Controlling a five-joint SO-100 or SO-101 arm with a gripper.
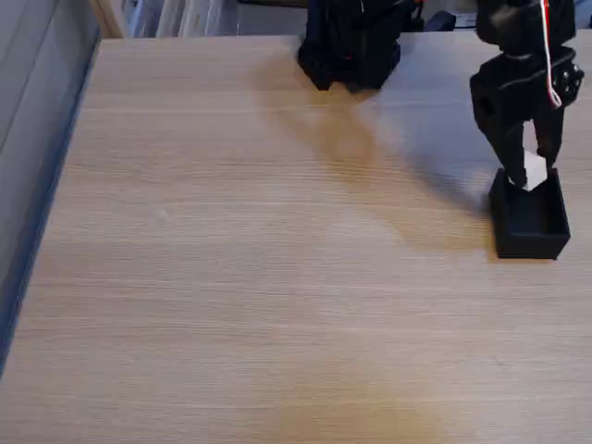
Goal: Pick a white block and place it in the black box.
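Fixed view looks down at a light wood-grain bench (259, 277) from the front, arm at the far right. Black hand (527, 176) points down at a slant over the black box (529, 231), its fingers clamped on the white block (534, 171) — the block shows as a small pale patch between the two dark fingertips. Block sits right at the box's top opening, at the back rim; cannot tell whether its underside touches the box floor or hangs just above it.

Black box stands upright on the bench near the right edge of the frame, open top facing up, thin walls, inside dark. Hand's fingertips reach down to about the level of the rear wall.

Red and white wires (552, 55) run down the arm's upper part on the right side. Arm's black base (351, 46) sits at the far edge of the bench, top centre, well apart from the box. Soft shadow (407, 157) falls from the base diagonally across the bench toward the box.

Grey wall or panel (37, 120) runs along the left side of the bench — dark blue strip at its foot. Blurred clutter lies behind the bench at the top, too unclear to name.
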